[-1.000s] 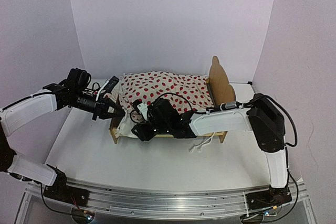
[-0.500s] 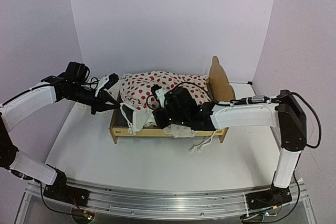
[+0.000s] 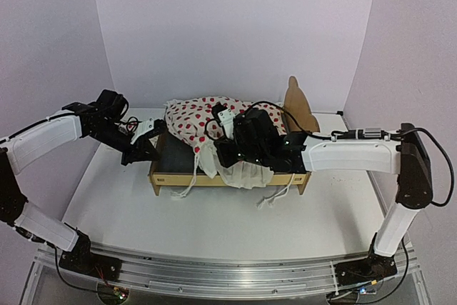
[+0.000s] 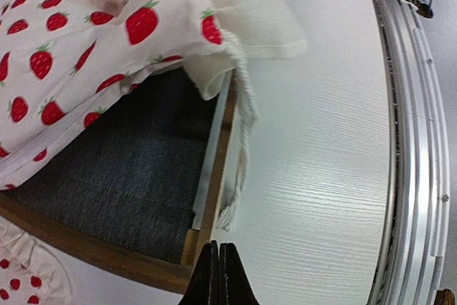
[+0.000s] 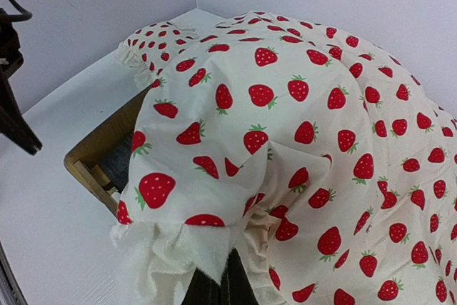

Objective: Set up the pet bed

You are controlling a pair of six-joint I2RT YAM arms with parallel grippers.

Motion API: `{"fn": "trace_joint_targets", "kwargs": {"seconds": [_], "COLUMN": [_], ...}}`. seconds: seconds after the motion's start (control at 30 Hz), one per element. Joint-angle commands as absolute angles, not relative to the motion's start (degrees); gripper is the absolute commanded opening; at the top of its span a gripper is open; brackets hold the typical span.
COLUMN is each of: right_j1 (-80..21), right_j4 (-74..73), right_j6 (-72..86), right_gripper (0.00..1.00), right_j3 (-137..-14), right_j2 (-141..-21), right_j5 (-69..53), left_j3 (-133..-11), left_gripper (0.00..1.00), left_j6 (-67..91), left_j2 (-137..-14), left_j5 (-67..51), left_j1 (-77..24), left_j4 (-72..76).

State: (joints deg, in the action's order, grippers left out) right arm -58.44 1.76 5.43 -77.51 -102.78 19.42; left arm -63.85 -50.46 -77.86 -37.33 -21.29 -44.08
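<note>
- The pet bed [image 3: 168, 178] stands on the surface [image 3: 214, 233] close to its far edge, about midway between left and right; its headboard [image 3: 300, 103] is at the end toward the far right corner.
- I judge the frame to be light and stiff, since it looks like thin plywood; a small push probably makes it slide on the smooth surface.
- The near side rail and the low foot rail look like the best places to take hold, being straight and narrow enough for two fingers; the wavy headboard seems thin and perhaps easier to break.
- The dark felt base [image 4: 107, 176] is soft and gives nothing firm to hold.
- A blanket [image 3: 196, 116] with strawberry print lies bunched over most of the bed; it is limp, so it will drape and drag when pulled, and its cords hang over the near rail.
- The right pincer [image 3: 218, 153] is closed tightly on the white edge of the blanket [image 5: 285, 141], above the middle of the bed.
- The left pincer [image 3: 141, 153] is fully closed and holds nothing; in the left wrist view its tips [image 4: 218, 276] are over the foot corner of the bed.
</note>
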Motion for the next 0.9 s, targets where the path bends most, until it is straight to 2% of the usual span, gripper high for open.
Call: {"fn": "trace_joint_targets", "kwargs": {"seconds": [0.0, 0.1, 0.23, 0.3, 0.47, 0.63, 0.73, 0.8, 0.87], "right_j1": [-57.2, -57.1, -57.1, -57.1, -57.1, -57.1, -57.1, -57.1, -57.1], "right_j4": [1.9, 1.2, 0.9, 1.0, 1.1, 1.4, 1.5, 1.5, 1.5], "right_j6": [3.9, 4.1, 5.7, 6.5, 10.6, 13.5, 13.7, 13.7, 13.6], "right_gripper": [0.0, 0.0, 0.0, 0.0, 0.0, 0.0, 0.0, 0.0, 0.0], "right_j3": [-78.1, -79.8, -80.8, -81.3, -83.2, -83.4, -83.0, -82.9, -82.9], "right_j2": [-101.5, -103.2, -104.0, -104.1, -104.1, -103.7, -103.5, -103.4, -103.3], "right_j5": [23.7, 20.4, 19.1, 19.6, 18.8, 17.0, 17.0, 17.0, 17.0], "left_j3": [-65.9, -63.5, -58.7, -54.1, -46.4, -45.2, -45.9, -46.9, -48.3], "left_gripper": [0.0, 0.01, 0.32, 0.42, 0.48, 0.49, 0.45, 0.37, 0.2], "left_j6": [-48.2, -41.3, -29.8, -21.9, -9.3, -1.7, -0.2, 1.5, 2.3], "left_j2": [-78.9, -79.7, -79.4, -78.8, -79.6, -83.2, -85.3, -87.0, -88.4], "left_j5": [-44.2, -43.0, -41.0, -38.8, -29.5, -28.0, -27.9, -26.2, -23.8], "left_j1": [-24.5, -24.7, -27.4, -29.9, -37.3, -39.4, -39.7, -39.7, -39.7], "left_j4": [-45.1, -37.2, -23.9, -13.4, 9.4, 18.1, 19.3, 19.6, 18.3]}}
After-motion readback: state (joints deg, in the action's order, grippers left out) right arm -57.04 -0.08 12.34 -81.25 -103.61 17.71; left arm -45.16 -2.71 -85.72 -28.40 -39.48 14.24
